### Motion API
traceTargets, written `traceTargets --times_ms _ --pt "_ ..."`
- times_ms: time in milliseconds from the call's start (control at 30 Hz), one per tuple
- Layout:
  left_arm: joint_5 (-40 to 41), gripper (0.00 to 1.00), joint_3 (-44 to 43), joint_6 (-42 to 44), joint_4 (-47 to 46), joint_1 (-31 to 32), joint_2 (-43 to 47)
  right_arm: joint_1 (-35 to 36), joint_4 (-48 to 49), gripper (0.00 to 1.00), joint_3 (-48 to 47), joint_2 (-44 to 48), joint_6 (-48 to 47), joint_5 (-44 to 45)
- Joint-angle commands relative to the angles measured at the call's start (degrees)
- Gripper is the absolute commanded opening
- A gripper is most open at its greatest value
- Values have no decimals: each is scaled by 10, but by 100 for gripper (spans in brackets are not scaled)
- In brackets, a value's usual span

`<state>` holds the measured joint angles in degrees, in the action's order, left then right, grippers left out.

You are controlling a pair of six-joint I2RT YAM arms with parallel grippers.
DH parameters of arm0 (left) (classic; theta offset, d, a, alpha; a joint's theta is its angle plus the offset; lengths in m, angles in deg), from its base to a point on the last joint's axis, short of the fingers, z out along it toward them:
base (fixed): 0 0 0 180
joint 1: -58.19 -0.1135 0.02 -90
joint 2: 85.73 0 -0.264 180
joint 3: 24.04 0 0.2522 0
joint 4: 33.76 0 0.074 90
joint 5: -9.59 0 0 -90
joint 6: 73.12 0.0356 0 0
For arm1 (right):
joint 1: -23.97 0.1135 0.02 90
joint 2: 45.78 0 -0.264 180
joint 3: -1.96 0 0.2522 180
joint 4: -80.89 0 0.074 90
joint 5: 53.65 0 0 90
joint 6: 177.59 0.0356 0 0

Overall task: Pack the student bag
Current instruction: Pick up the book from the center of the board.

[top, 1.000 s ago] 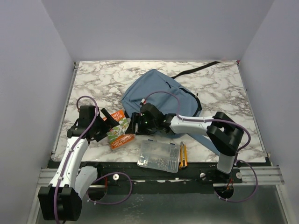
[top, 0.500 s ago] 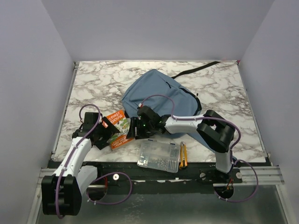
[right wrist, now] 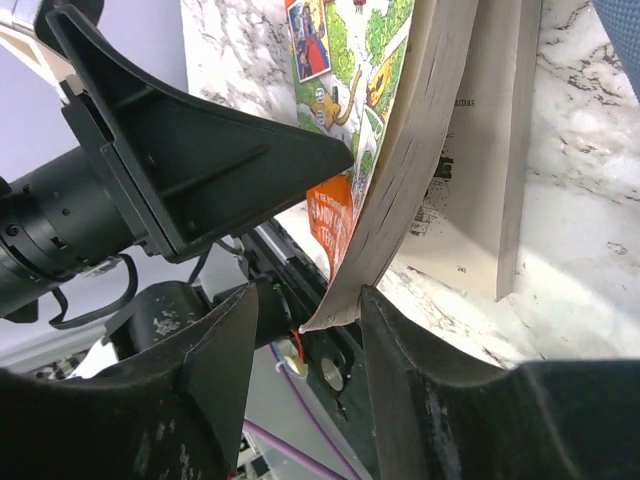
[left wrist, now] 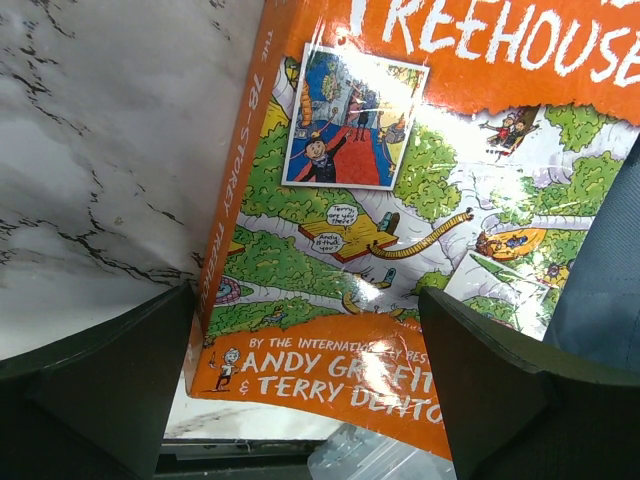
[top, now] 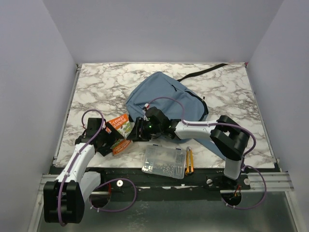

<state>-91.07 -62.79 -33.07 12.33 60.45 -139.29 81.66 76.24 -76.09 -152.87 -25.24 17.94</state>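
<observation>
Now the right hand (top: 137, 131) has narrowed around the page edge of the orange book (top: 120, 136), and its front cover and upper pages have tipped up off the rest. Whether it is truly clamped I cannot tell. The left hand (top: 110, 140) hovers beside the cover, fingers wide apart. The student bag (top: 166, 99) lies just behind, so packing the book looks to be the step in hand.

A paperback (top: 120, 134), pages fanned, lies left of centre on the marble table (top: 96, 87); a clear parts box (top: 164, 162) sits nearer. An orange tool (top: 189, 161) lies just right of it.
</observation>
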Motion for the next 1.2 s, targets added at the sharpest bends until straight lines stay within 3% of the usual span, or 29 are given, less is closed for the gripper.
traceTargets --times_ms 0,300,433,500,567,600,767,900,1000,1167 --pt "-3 95 12 -13 -16 -1 6 0 61 47 19 0 50 -34" --pt "-18 95 6 5 -16 2 42 -2 28 27 7 -24 30 -14" --pt "-18 96 -12 19 -5 7 48 -2 -10 26 -11 -30 2 -5" --pt "-25 97 -26 27 6 9 40 -2 -15 19 -16 -33 -5 -4" --pt "-27 98 -48 31 26 10 32 -2 -16 3 -20 -34 -6 -6" --pt "-27 98 -57 34 35 11 30 -2 -14 1 -21 -33 -3 -8" --pt "-12 98 -85 44 69 10 54 -22 26 0 -7 -12 49 -65" --pt "20 98 -114 31 110 9 88 -53 134 1 42 25 125 -115" --pt "38 98 -128 3 140 3 115 -66 152 1 45 43 149 -125" --pt "-3 98 -102 -56 150 -44 146 -83 214 1 65 52 206 -136"
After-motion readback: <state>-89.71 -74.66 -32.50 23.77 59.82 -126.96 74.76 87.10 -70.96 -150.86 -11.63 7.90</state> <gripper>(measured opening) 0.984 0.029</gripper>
